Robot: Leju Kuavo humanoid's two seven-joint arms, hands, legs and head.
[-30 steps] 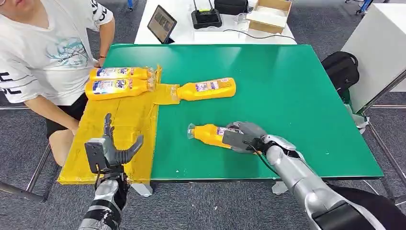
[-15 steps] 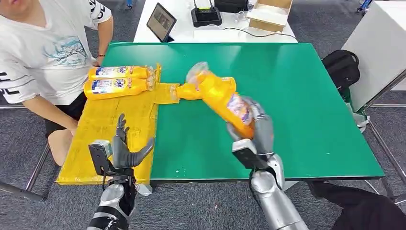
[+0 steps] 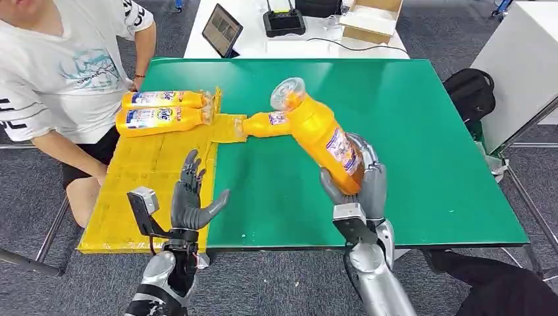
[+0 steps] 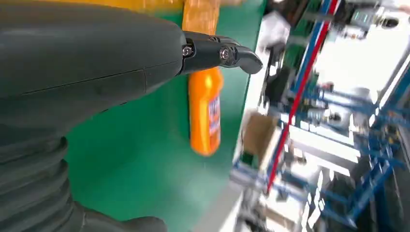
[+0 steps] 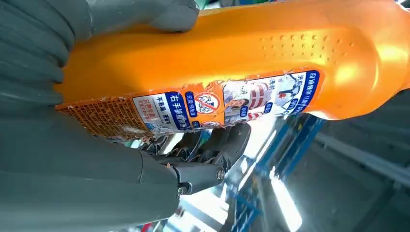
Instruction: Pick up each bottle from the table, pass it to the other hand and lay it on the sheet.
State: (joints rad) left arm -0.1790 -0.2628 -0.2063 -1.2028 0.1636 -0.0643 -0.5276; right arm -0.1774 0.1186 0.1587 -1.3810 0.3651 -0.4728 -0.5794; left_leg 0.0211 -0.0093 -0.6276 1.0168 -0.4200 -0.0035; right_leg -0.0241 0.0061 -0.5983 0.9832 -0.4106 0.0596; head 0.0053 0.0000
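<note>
Already, two bottles (image 3: 161, 112) are lying side by side on the yellow sheet (image 3: 148, 191), at the far end of it, close to a seated person in a white shirt (image 3: 59, 72). So that much of the task is looking done, and two bottles are left. Moving right from the sheet, the left hand (image 3: 191, 201) is hovering over the sheet's near right edge, fingers spread and palm turned inward, grasping nothing; it is looking ready to receive. Further right of the sheet, a third bottle (image 3: 270, 123) is lying on the green surface (image 3: 421, 131), its cap touching a yellow flap that is jutting from the sheet's right edge; the left wrist view is showing it past a fingertip, label up. Right again, well apart from the sheet, the right hand (image 3: 358, 184) is clenching the fourth bottle (image 3: 319, 131) around its base and holding it above the surface, tilted with the neck pointing up and back toward the sheet.

The held bottle is bright orange plastic with a clear cap and a blue, white and red label (image 5: 227, 104), frayed at one edge. Its handover and laying are not yet done, and the third bottle is waiting untouched.
</note>
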